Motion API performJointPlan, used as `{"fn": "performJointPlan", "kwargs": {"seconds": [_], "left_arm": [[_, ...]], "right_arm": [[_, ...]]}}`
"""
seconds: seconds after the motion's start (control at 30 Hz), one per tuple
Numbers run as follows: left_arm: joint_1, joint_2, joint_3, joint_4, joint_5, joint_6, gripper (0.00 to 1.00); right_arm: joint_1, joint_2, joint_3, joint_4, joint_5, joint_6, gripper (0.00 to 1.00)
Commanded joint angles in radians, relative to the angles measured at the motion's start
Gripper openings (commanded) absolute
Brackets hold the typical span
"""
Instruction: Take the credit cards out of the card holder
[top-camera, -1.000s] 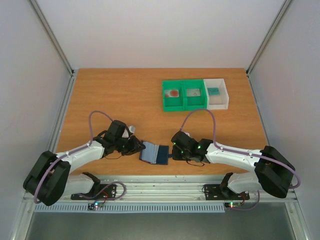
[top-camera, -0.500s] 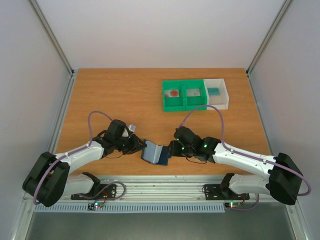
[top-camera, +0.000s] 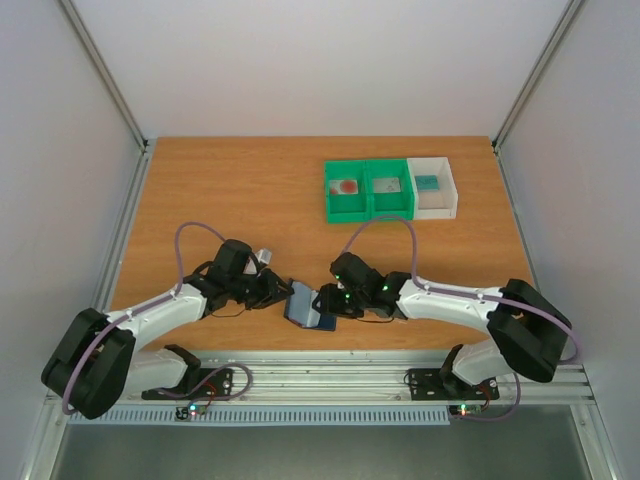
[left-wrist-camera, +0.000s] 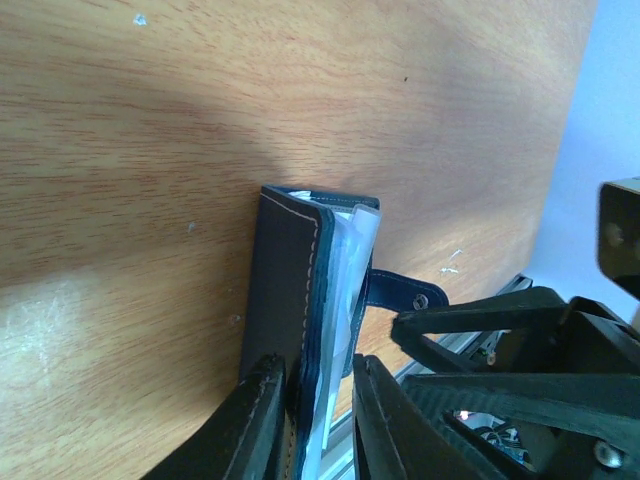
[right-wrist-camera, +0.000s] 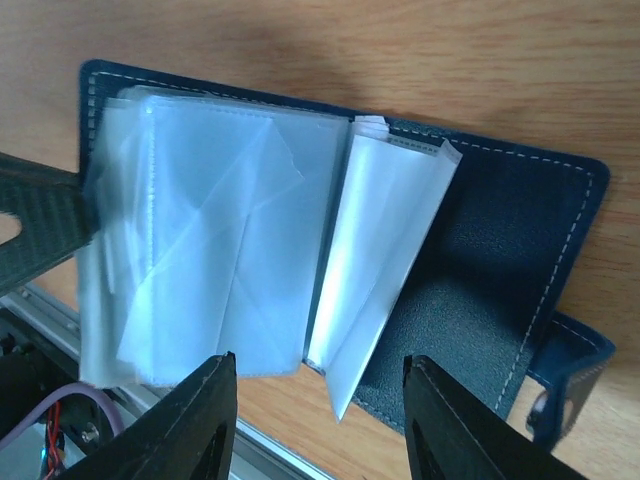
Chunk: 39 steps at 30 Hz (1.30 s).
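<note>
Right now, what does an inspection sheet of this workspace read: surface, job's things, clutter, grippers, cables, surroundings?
Surface: wooden table, a few pale specks.
Job's things: card holder open near the front edge, clear sleeves fanned out, no card visible in them; what looks like a red card lies in one of the green bins.
Clutter: the two green bins and a white bin, far right.
Grippers: left gripper shut on the card holder's cover; right gripper open over the sleeves.
Cables: purple cables loop above both arms, clear of the holder.
Surroundings: white walls, metal frame posts.
</note>
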<state>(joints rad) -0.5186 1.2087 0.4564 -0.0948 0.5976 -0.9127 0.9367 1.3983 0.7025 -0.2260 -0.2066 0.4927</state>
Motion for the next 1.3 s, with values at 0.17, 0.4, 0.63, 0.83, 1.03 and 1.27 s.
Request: {"fn": "performJointPlan", "kwargs": {"seconds": [0.17,0.4,0.63,0.83,1.03,1.27], "left_arm": [[-0.008,0.01,-0.022,0.122,0.059,-0.034,0.17],[-0.008,0.022,-0.009,0.1,0.049,-0.013,0.16],[-0.007,0.04,-0.005,0.099,0.062,-0.003,0.17],[-0.008,0.028,-0.003,0.084,0.061,-0.004,0.16],[-0.009,0.004,-0.007,0.064,0.06,-0.015,0.19],[-0.009,-0.026,-0.022,0.064,0.05,-0.031,0.17]], "right_arm": [[-0.003,0.089,0.016,0.069,-0.031,0.007,0.36],[-0.003,0.102,0.019,0.003,0.032,-0.015,0.26],[-0.001,0.045,0.051,0.024,-0.057,0.012,0.4],[-0.001,0.059,0.088,0.082,-0.099,0.052,0.54],[-0.001,0.121,0.11,0.11,-0.111,0.07,0.65],[0.001,0.17,0.089,0.164,-0.132,0.1,0.67]]}}
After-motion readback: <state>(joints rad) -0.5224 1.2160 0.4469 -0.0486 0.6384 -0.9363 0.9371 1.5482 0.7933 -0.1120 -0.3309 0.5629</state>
